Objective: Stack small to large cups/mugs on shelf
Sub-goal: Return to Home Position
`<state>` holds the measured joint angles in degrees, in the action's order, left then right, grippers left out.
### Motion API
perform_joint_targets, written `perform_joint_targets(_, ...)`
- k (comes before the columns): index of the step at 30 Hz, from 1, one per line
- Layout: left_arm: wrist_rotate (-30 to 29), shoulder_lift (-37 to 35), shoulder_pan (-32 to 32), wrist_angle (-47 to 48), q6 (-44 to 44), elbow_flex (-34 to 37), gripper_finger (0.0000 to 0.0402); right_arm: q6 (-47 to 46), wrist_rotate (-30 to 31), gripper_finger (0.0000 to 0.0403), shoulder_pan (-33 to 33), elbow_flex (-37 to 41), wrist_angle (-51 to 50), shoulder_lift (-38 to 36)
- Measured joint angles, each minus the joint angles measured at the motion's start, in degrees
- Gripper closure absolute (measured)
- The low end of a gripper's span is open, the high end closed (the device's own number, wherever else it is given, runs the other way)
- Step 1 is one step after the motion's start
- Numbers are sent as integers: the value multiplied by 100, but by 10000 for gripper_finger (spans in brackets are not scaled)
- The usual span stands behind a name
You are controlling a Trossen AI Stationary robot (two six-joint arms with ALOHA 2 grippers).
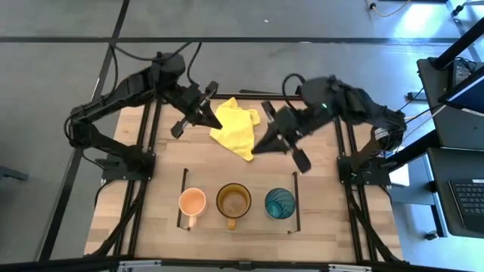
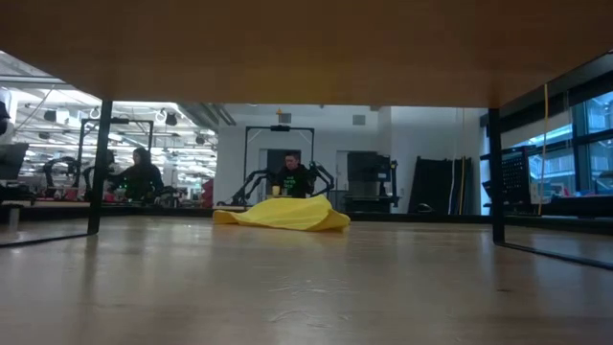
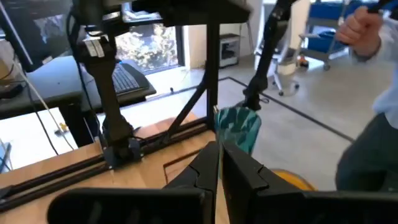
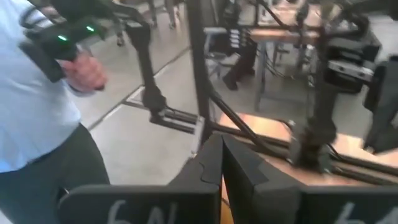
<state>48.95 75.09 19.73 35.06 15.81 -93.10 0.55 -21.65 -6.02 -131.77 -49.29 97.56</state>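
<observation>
Three cups stand upright in a row on the low wooden shelf [image 1: 208, 221] near the table's front edge: a pale-orange mug [image 1: 192, 202] at left, an amber mug [image 1: 234, 201] in the middle and a teal tumbler [image 1: 280, 203] at right. The tumbler also shows in the left wrist view [image 3: 239, 127]. My left gripper [image 1: 219, 119] is shut and empty above the table's far left part. My right gripper [image 1: 259, 148] is shut and empty above the table's middle. Both wrist views show the fingers closed together, the left [image 3: 221, 155] and the right [image 4: 221, 149].
A crumpled yellow cloth [image 1: 236, 125] lies on the table between the two grippers; it also shows in the low view [image 2: 284, 213]. The shelf's black uprights [image 1: 184, 198] stand at its short ends. A person's hand [image 3: 360, 28] shows beyond the table.
</observation>
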Motion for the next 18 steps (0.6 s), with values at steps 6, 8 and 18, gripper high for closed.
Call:
perform_joint_targets(6,707,-10,277,535,557,83,382,280,-435,391,428,733,178,2)
perform_joint_targets(8,1021,-44,277,380,577,384,378,285,-709,391,581,1247,602,-44)
perform_joint_targets(18,174,-490,367,-3489,-1663,2028,367,-245,-1708,391,1970,3783,3297,-1379)
